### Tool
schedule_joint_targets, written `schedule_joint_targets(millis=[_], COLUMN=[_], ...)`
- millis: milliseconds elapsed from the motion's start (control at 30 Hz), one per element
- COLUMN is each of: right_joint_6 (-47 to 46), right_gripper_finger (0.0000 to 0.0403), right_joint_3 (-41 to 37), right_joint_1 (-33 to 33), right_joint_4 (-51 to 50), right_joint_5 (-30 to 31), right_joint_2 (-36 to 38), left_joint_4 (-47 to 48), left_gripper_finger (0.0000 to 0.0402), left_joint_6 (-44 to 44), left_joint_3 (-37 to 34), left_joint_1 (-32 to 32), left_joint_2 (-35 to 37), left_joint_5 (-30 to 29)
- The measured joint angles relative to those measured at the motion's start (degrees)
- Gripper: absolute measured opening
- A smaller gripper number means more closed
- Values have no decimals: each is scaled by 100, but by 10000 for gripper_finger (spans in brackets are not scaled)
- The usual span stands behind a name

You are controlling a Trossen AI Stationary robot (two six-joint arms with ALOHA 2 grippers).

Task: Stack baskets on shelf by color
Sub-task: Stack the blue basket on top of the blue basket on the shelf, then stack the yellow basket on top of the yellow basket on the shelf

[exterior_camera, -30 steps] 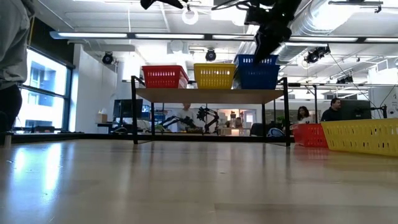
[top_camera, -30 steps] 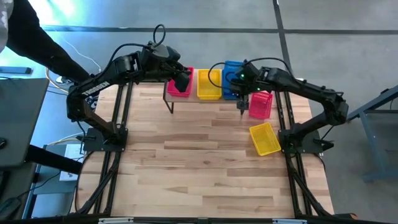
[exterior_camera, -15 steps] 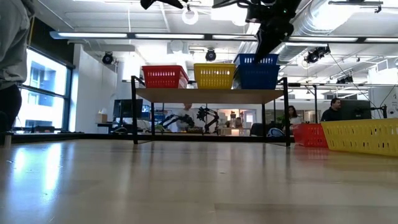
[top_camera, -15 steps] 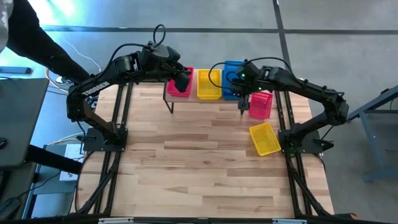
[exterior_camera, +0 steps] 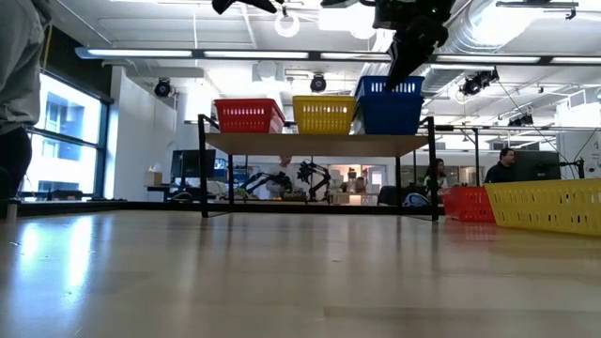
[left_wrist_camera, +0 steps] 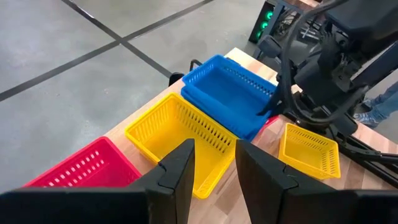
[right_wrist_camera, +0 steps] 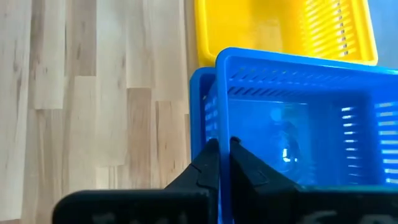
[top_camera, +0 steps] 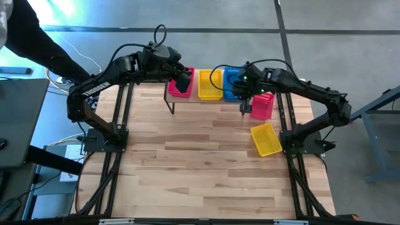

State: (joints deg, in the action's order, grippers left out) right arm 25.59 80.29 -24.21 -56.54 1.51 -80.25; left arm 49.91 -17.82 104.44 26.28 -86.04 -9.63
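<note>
Standing on the shelf (exterior_camera: 319, 144) at the far edge of the bench (top_camera: 200, 162): a red basket stack (exterior_camera: 249, 115) at left, a yellow basket stack (exterior_camera: 324, 115) in the middle, a blue basket stack (exterior_camera: 390, 110) at right.

Pinching the near wall of the top blue basket (right_wrist_camera: 298, 118) with the right jaws (right_wrist_camera: 219, 163) pressed together on the rim; top blue basket sitting slightly askew over the lower blue one.

Hovering over the red stack with the left jaws (left_wrist_camera: 210, 168) spread partway, gripping nothing; seen from above, left jaws (top_camera: 182, 80) hanging at the near right corner of the red stack.

Lying on the bench to the right of the shelf: a lone red basket (top_camera: 263, 105) just beside the shelf's right end, and a lone yellow basket (top_camera: 266, 139) nearer, tilted at an angle, apart from the red one.

Standing at the far left edge of the low view: a person (exterior_camera: 19, 103), partly cut off.
</note>
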Motion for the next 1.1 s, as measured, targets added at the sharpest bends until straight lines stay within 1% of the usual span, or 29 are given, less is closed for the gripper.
schedule_joint_targets(millis=[100, 200, 300, 467, 667, 767, 933, 1100], right_joint_6=[-17, -113, -138, -264, -346, -599, -1081, -1727], right_gripper_finger=[4, 5, 11, 45, 89, 99, 101, 101], right_joint_3=[0, 0, 0, 0, 0, 0, 0, 0], right_joint_1=[-18, -15, -17, -17, -15, -13, -12, 0], right_joint_4=[-21, -12, -20, -19, -17, -24, -169, -547], right_joint_5=[36, 276, 297, 438, 442, 428, 424, 396], right_joint_2=[0, 0, 0, 0, 117, 292, 631, 967], left_joint_4=[0, 0, 0, 0, 0, 0, 0, 1], left_gripper_finger=[106, 106, 106, 106, 106, 106, 106, 106], left_joint_6=[-2, -15, -20, -21, -105, -105, -105, -23], left_joint_3=[-2, -2, -2, -2, -2, -2, -2, -2], left_joint_1=[0, 0, 0, 0, -1, 0, 0, 0], left_joint_2=[0, 0, 0, -2, -2, -2, -2, -2], left_joint_5=[0, 2, 2, 2, 9, 9, 21, 290])
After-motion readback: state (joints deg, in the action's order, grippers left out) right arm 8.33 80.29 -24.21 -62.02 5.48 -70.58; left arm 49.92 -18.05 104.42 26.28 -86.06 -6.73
